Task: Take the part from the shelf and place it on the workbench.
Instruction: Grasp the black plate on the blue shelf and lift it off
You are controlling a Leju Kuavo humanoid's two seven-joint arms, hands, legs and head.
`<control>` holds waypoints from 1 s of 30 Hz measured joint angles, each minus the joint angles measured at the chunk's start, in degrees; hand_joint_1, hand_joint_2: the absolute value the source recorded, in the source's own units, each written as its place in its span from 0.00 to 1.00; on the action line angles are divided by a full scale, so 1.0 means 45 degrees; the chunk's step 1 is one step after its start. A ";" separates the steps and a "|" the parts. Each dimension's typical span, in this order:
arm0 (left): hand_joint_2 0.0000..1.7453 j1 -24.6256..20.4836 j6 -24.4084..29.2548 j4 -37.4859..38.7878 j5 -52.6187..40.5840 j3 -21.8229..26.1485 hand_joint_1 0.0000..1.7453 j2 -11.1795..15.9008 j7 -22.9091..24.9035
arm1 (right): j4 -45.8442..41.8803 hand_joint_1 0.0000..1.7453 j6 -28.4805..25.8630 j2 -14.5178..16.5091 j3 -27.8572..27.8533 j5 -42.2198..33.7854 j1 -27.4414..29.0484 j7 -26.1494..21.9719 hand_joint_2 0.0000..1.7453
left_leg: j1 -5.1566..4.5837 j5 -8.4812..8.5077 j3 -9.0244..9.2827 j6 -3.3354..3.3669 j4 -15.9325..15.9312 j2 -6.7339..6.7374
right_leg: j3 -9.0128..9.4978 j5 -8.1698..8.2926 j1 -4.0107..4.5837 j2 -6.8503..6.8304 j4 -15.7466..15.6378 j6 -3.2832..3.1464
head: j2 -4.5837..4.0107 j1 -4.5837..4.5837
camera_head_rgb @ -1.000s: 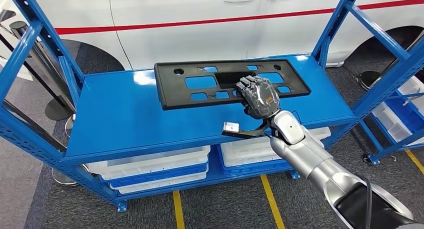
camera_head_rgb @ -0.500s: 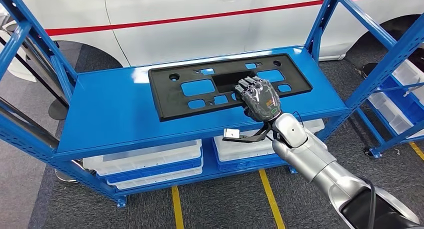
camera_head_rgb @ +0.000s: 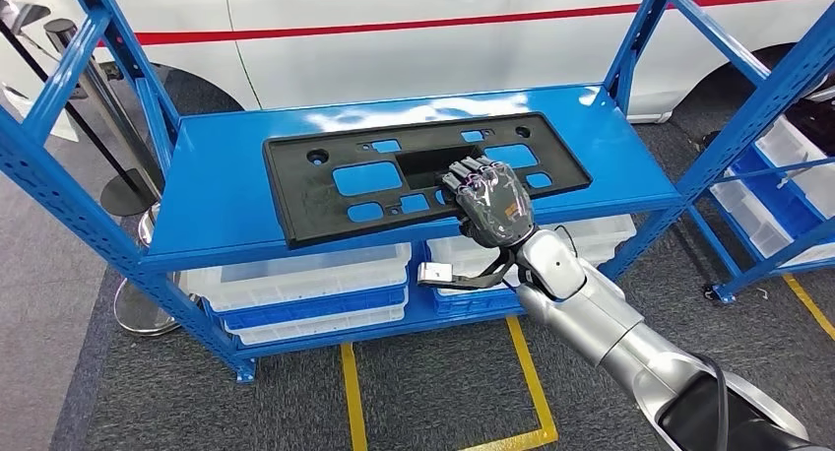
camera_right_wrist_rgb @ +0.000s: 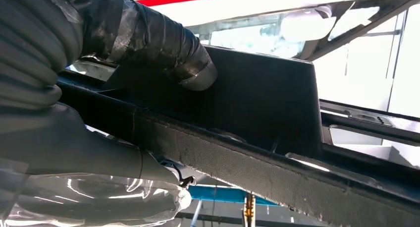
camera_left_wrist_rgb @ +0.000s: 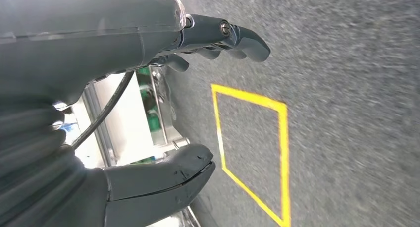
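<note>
While the long black part (camera_head_rgb: 414, 175) was held up above the blue shelf (camera_head_rgb: 226, 210), its near edge jutted a little past the shelf's front lip and its left end sat closer to the robot than its right. The right hand (camera_head_rgb: 489, 203) gripped this near edge close to the middle of the part, fingers (camera_head_rgb: 471, 182) curled over the top face beside a large rectangular cut-out. Seen from the right wrist, the taped thumb (camera_right_wrist_rgb: 168, 53) pressed against one dark face of the part (camera_right_wrist_rgb: 257, 118) while the rest of the hand wrapped the opposite side, so the edge was clamped between them. The silver right arm (camera_head_rgb: 610, 323) reached up to the shelf from the lower right. Seen from the left wrist, the left hand (camera_left_wrist_rgb: 163, 103) hung above grey carpet with thumb and fingers apart and nothing between them; a yellow floor marking (camera_left_wrist_rgb: 252, 152) lay below it. White and blue bins (camera_head_rgb: 305, 293) occupied the lower tier of the shelf. Behind the shelf stood a white car (camera_head_rgb: 414, 37) bearing a red stripe.
</note>
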 joint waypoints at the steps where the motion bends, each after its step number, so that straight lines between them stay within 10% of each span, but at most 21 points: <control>1: 1.00 0.0007 0.0011 0.0000 0.0005 0.0000 0.00 -0.0001 0.0000 | -0.0023 1.00 -0.0001 0.0000 0.0006 -0.0002 0.0047 0.0010 1.00 | -0.0045 0.0116 -0.0167 0.0014 0.0013 -0.0001 | 0.0091 0.0017 0.0019 0.0001 0.0354 -0.0037 | 0.0000 0.0000; 4: 1.00 0.0010 0.0039 0.0000 0.0029 0.0000 0.00 -0.0008 0.0000 | -0.0101 1.00 -0.0001 -0.0007 0.0017 -0.0008 0.0116 0.0018 1.00 | -0.0151 0.0426 -0.0552 0.0016 0.0049 -0.0019 | 0.1636 0.0820 0.0183 0.0009 -0.1245 -0.0345 | 0.0000 -0.0002; 8: 1.00 0.0029 0.0121 0.0000 0.0072 0.0003 0.00 -0.0056 -0.0003 | -0.0364 1.00 -0.0008 -0.0069 0.0000 -0.0080 0.0075 0.0038 1.00 | -0.0141 0.0837 -0.0727 -0.0204 -0.0015 -0.0014 | 0.3085 0.0772 0.0399 -0.0033 -0.3681 -0.0664 | 0.0000 -0.0001; 11: 1.00 0.0052 0.0158 0.0000 0.0097 0.0002 0.00 -0.0040 -0.0027 | -0.0492 1.00 0.0000 -0.0145 -0.0038 -0.0193 0.0084 0.0058 1.00 | -0.0152 0.0543 -0.0936 -0.0414 0.0211 -0.0042 | 0.2911 0.1257 0.0253 -0.0105 -0.3980 -0.0860 | 0.0000 -0.0002; 15: 1.00 0.0053 0.0172 0.0000 0.0106 0.0000 0.00 -0.0045 -0.0051 | -0.0629 1.00 0.0009 -0.0195 -0.0067 -0.0244 0.0133 0.0062 1.00 | 0.0080 -0.1574 -0.1630 -0.0771 0.2982 -0.0045 | 0.2195 0.1898 0.0144 -0.0142 -0.4015 -0.0870 | 0.0000 -0.0010; 17: 1.00 0.0044 0.0176 0.0000 0.0108 0.0000 0.00 -0.0041 -0.0070 | -0.0675 1.00 0.0029 -0.0263 -0.0082 -0.0325 0.0190 0.0067 1.00 | 0.0222 -0.1301 -0.1391 -0.0948 0.3521 -0.0043 | 0.1749 0.2136 0.0062 -0.0155 -0.3867 -0.0746 | 0.0000 -0.0010; 19: 1.00 0.0016 0.0180 0.0000 0.0141 0.0000 0.00 -0.0044 -0.0094 | -0.0775 1.00 0.0098 -0.0365 -0.0148 -0.0458 0.0235 0.0068 1.00 | 0.0373 -0.0676 -0.0329 -0.1120 0.2432 -0.0042 | 0.1308 0.2319 -0.0045 -0.0173 -0.3619 -0.0573 | 0.0000 -0.0012; 22: 1.00 -0.0013 0.0177 0.0000 0.0222 0.0000 0.00 -0.0040 -0.0096 | -0.0958 1.00 0.0258 -0.0487 -0.0327 -0.0584 0.0227 0.0052 1.00 | 0.0386 -0.0995 0.1187 -0.1086 0.0229 -0.0088 | 0.0899 0.2552 -0.0067 -0.0179 -0.3295 -0.0301 | 0.0000 -0.0009; 30: 1.00 -0.0004 0.0192 0.0000 0.0243 0.0001 0.00 -0.0030 -0.0081 | -0.0981 1.00 0.0412 -0.0500 -0.0362 -0.0601 0.0212 0.0041 1.00 | 0.0278 -0.0900 0.1039 -0.0669 -0.0015 -0.0083 | 0.0774 0.2774 -0.0107 -0.0149 -0.3370 -0.0014 | 0.0000 -0.0002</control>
